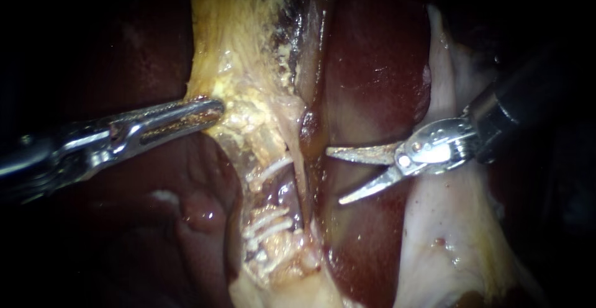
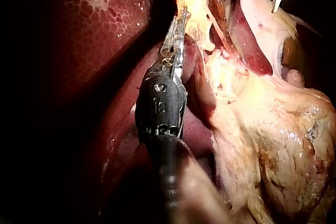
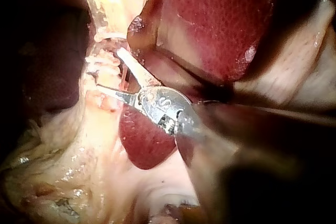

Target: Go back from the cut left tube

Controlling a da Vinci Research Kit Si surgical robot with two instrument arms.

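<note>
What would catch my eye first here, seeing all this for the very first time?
Most likely the right instrument, coming in from the right with its two bright blades spread open in front of the dark red liver. Opposite it, the left instrument has its pincer shut on the yellow tissue in the middle. Just below, white clips stand out against that tissue.

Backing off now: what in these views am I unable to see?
Endoscope view: the tube's cut ends, buried in yellow tissue around the clips.
Left wrist view: the right instrument beyond its open jaws, cut off by the edge.
Right wrist view: tissue under that instrument's blurred shaft.
</note>
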